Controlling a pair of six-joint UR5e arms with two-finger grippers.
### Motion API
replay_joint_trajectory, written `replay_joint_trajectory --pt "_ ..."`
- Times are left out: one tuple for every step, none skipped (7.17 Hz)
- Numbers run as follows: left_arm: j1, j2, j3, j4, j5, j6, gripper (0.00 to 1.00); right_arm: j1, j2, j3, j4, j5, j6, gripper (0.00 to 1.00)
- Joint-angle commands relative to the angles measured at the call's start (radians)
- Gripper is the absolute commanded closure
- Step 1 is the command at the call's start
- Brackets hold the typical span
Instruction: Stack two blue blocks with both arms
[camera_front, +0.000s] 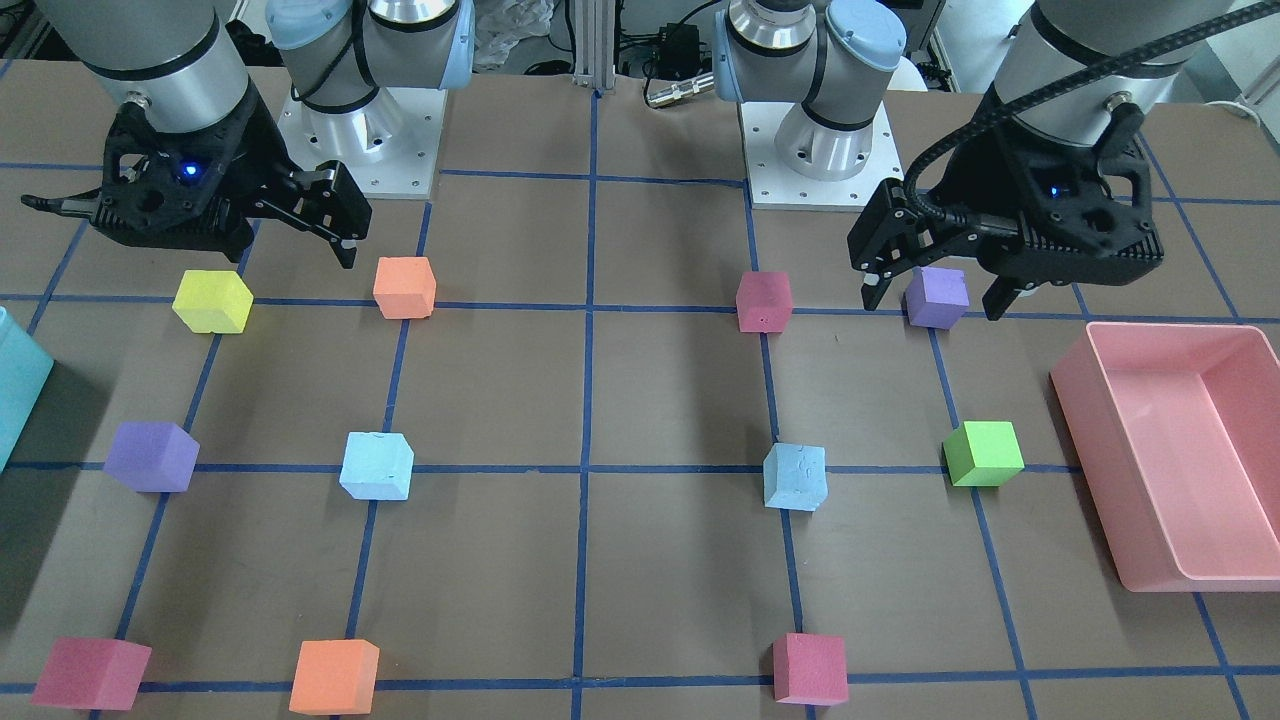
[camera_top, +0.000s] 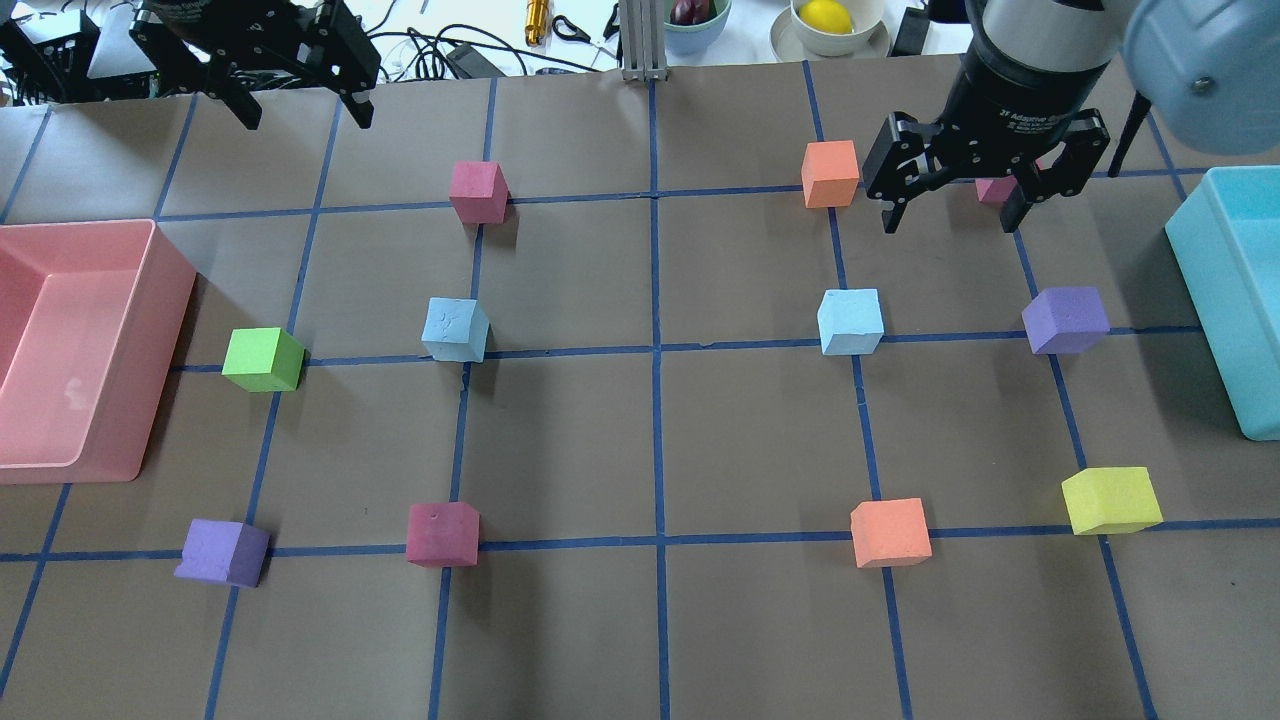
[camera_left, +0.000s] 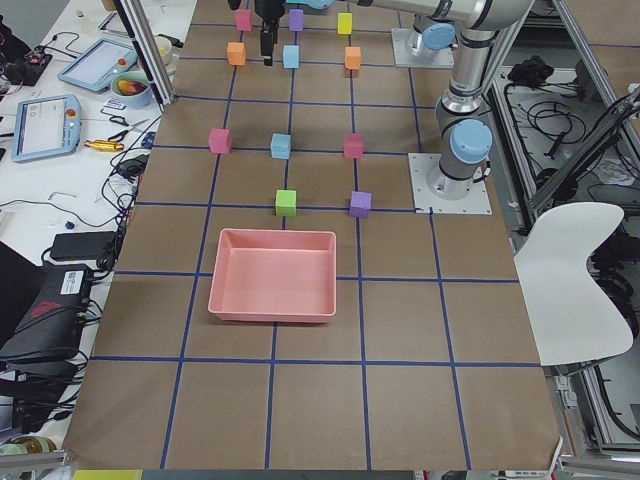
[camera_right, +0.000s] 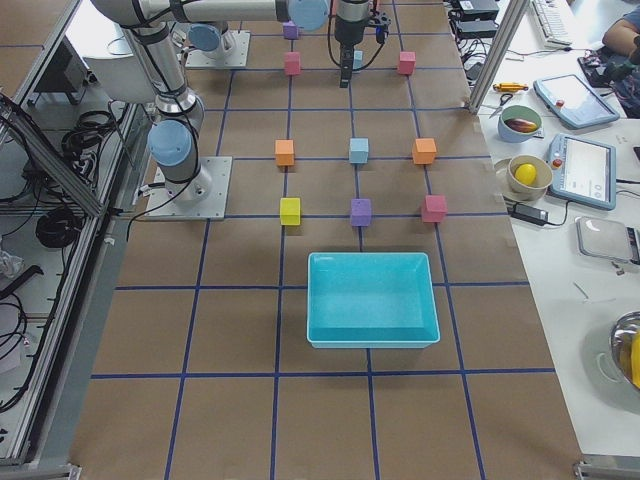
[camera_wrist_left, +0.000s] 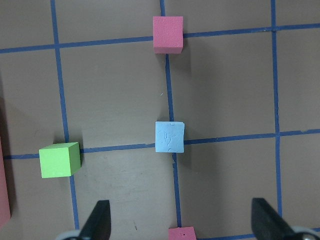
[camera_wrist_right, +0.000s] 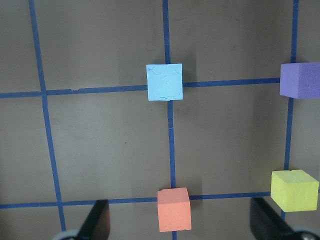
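Note:
Two pale blue blocks rest apart on the table, each on a tape line. One is on my left side (camera_top: 456, 330) (camera_front: 796, 477), the other on my right side (camera_top: 851, 321) (camera_front: 377, 466). My left gripper (camera_top: 305, 115) (camera_front: 935, 300) hangs high above the table, open and empty. Its wrist view shows the left blue block (camera_wrist_left: 170, 136) ahead of the open fingers (camera_wrist_left: 97, 222). My right gripper (camera_top: 950, 222) (camera_front: 190, 235) is also high, open and empty. Its wrist view shows the right blue block (camera_wrist_right: 164, 82) ahead of its fingers (camera_wrist_right: 97, 222).
A pink bin (camera_top: 165, 300) stands at the left edge and a teal bin (camera_top: 1200, 290) at the right edge. Several cubes lie on grid crossings: green (camera_top: 263, 359), purple (camera_top: 1066, 320) (camera_top: 220, 552), red (camera_top: 478, 192) (camera_top: 442, 533), orange (camera_top: 830, 173) (camera_top: 890, 532) and yellow (camera_top: 1111, 500).

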Motion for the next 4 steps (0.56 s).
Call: replay_joint_trajectory --pt "-0.001 0.000 0.000 0.002 0.000 0.000 0.00 0.000 0.000 0.003 -0.001 -0.001 -0.001 0.00" --pt "-0.001 0.000 -0.002 0.000 0.003 0.000 0.00 0.002 0.000 0.003 0.000 -0.001 -0.001 0.00" --pt "-0.001 0.000 -0.003 -0.002 0.017 0.002 0.00 0.000 0.000 0.003 -0.001 -0.001 0.001 0.00" --pt "-0.001 0.000 -0.005 -0.012 0.017 0.002 0.00 0.000 0.000 0.001 0.000 -0.001 0.001 0.00"
